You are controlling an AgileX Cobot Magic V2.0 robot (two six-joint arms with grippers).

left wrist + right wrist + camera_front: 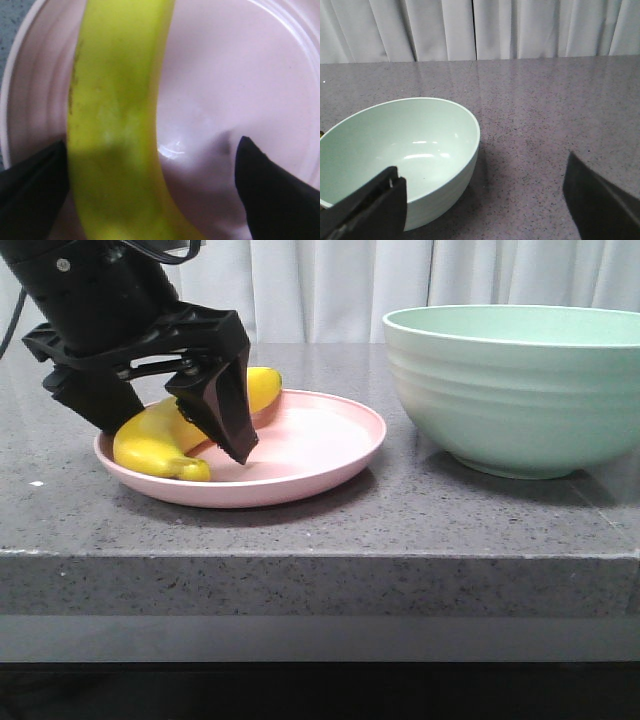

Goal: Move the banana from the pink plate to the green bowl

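The yellow banana [150, 440] lies on the pink plate [320, 445] at the left of the table. My left gripper [170, 425] is down over the plate, open, with its fingers on either side of the banana. In the left wrist view the banana [115, 125] runs between the fingers on the plate [235, 75]. One finger [30, 190] is at the banana's side and the other [270, 190] stands well apart from it. The green bowl [520, 385] stands at the right and is empty. My right gripper [485, 205] is open and empty beside the bowl [395, 145]; it does not show in the front view.
The grey speckled table [320, 530] has its front edge close below the plate and the bowl. White curtains [480, 27] hang behind the table. A gap of bare table [400, 460] lies between plate and bowl.
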